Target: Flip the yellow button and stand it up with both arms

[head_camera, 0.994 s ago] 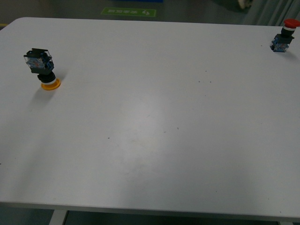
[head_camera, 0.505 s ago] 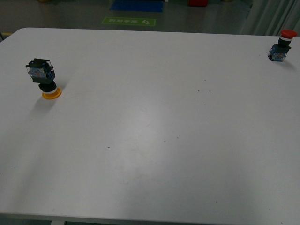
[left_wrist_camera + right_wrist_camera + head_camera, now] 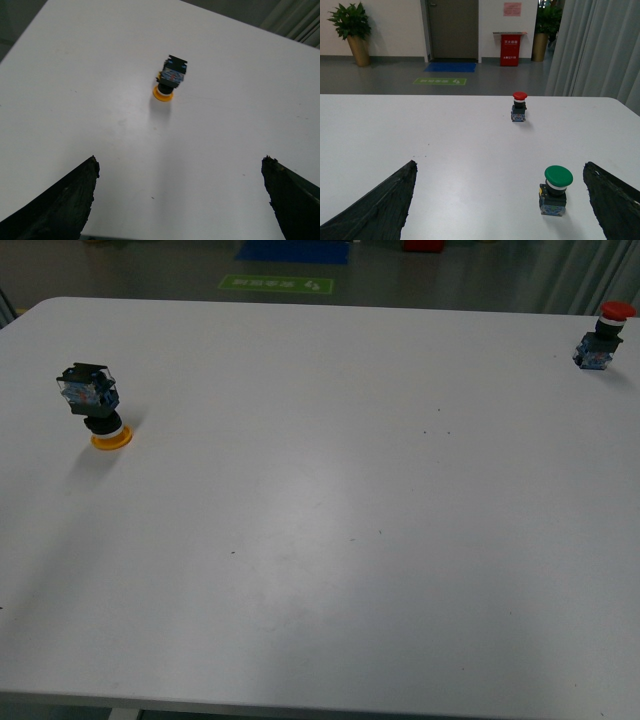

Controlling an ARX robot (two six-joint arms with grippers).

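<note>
Resting upside down on its cap, the yellow button [image 3: 95, 410] stands near the counter's [image 3: 330, 520] far left edge, with its contact block uppermost. The left tool [image 3: 179, 162] and the right tool [image 3: 500, 163] are both spread wide, holding nothing.

Yellow button [image 3: 167, 82] upper centre of frame, inverted: cap down on white table [image 3: 90, 65], contact block up. Left end effector [image 3: 180, 162] fingers [image 3: 65, 205] at lower frame corners, spread wide, clear of button.
</note>
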